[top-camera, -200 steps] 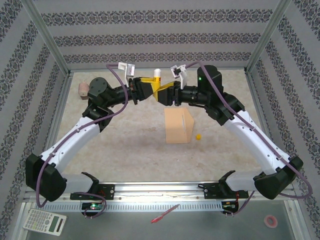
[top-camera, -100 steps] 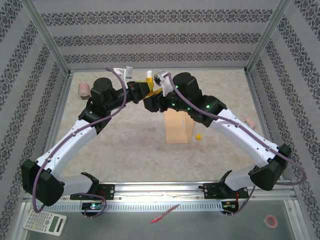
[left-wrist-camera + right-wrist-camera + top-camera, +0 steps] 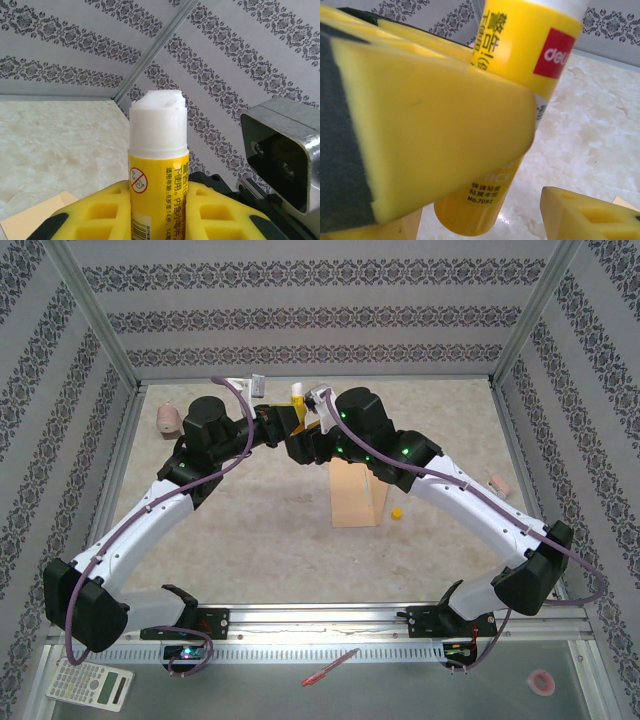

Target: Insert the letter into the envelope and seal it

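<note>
Overhead view, read from left to right. A calculator (image 3: pixel 90 683) lies at 7 o'clock, outside the table's (image 3: pixel 250 530) near rail. A small pink object (image 3: pixel 168 418) sits at 10 o'clock on the table. The left arm reaches from 8 o'clock toward 12 o'clock. There the left gripper (image 3: pixel 288 426) is clenched on the glue stick (image 3: pixel 298 396), which stands upright.

In the left wrist view the yellow fingers (image 3: pixel 105 210) press both sides of the stick's yellow barrel. Its uncapped white tip points to 12 o'clock.

The right gripper (image 3: pixel 314 432) meets the stick from the 3 o'clock side with its jaws released. In the right wrist view one finger (image 3: pixel 430 125) lies across the barrel. The other finger (image 3: pixel 590 215) stands apart from it at 5 o'clock.

The envelope (image 3: pixel 358 498) lies on the table near the centre, at 5 o'clock from the stick. Its far end is hidden under the right arm. A small yellow cap (image 3: pixel 397 512) rests just beside the envelope at 4 o'clock. A second pink object (image 3: pixel 500 483) lies at 3 o'clock. A red pen (image 3: pixel 330 667) and a tape roll (image 3: pixel 541 681) lie outside the near rail, at 6 and 5 o'clock.
</note>
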